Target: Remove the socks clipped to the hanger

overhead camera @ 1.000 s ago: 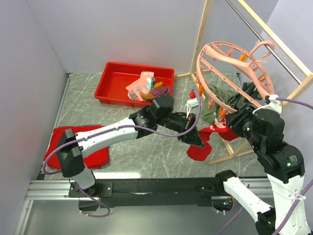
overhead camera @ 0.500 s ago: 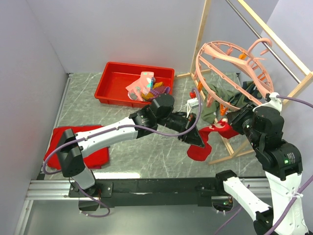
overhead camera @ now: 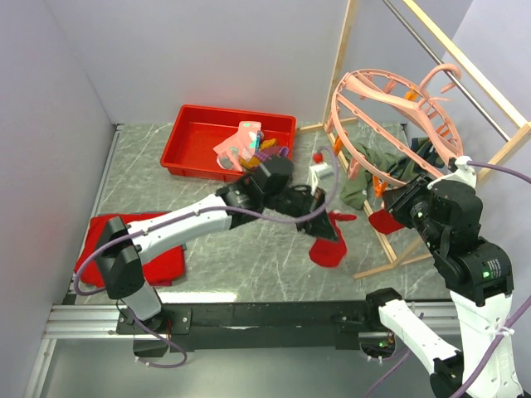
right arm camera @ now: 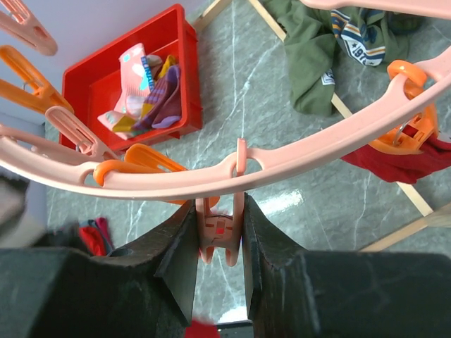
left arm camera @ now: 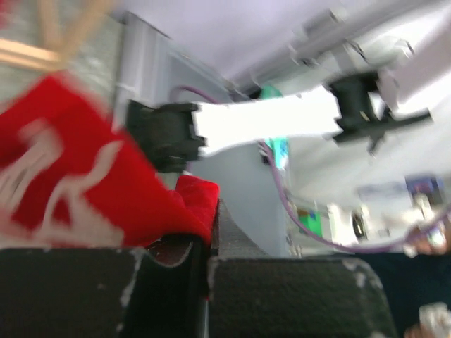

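Note:
My left gripper (overhead camera: 325,234) is shut on a red sock (overhead camera: 327,251) over the table; in its wrist view the red sock (left arm camera: 84,169) is pinched between the fingers (left arm camera: 282,296). My right gripper (right arm camera: 220,220) is shut on a pink clip (right arm camera: 220,243) under the pink ring hanger (right arm camera: 296,163), which hangs at the right (overhead camera: 398,101). A second red sock (right arm camera: 398,160) hangs from an orange clip (right arm camera: 412,130). An olive green garment (right arm camera: 310,63) hangs behind it. Pink, mustard and purple socks (overhead camera: 249,145) lie in the red tray (overhead camera: 192,137).
The wooden-framed rail (overhead camera: 344,58) stands at the back right, its foot bar (overhead camera: 390,264) on the table. A small white object with a red top (overhead camera: 319,172) sits on the left arm's wrist. A large red cloth (overhead camera: 170,261) lies at the left by the left arm's base.
The red sock, stretched from the hanger to my left gripper before, has come free. My left gripper has moved left and down with it. The right gripper has stayed on the clip.

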### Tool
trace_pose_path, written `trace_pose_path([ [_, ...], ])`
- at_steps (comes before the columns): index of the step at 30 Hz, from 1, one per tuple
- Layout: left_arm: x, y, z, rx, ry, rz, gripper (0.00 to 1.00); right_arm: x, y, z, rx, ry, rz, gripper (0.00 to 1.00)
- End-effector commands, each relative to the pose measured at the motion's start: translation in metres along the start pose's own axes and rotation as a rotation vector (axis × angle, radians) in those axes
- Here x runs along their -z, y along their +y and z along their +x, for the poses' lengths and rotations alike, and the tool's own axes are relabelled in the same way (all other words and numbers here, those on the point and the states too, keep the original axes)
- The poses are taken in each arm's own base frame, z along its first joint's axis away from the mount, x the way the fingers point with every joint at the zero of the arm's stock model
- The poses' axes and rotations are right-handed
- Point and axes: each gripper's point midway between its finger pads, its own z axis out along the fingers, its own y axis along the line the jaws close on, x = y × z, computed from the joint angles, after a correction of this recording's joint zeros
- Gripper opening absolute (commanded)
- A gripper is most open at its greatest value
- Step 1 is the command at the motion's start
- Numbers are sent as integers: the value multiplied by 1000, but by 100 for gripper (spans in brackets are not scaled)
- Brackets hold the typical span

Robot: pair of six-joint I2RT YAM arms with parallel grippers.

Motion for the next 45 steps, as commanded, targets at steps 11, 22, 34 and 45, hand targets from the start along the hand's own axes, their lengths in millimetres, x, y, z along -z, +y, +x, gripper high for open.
trace_pose_path([
  [11, 189, 186, -127, 266, -432, -604, 16, 14, 13, -18, 32, -45, -66, 0],
  [22, 283, 312, -182, 360, -593, -690, 50, 15, 25, -20, 44, -14, -101, 0],
  [34, 307, 273, -162, 230, -663, -841, 79, 14, 31, -15, 57, 27, -122, 0],
  [45, 144, 190, -118, -35, -558, -604, 69, 20, 37, -9, 50, 66, -160, 0],
])
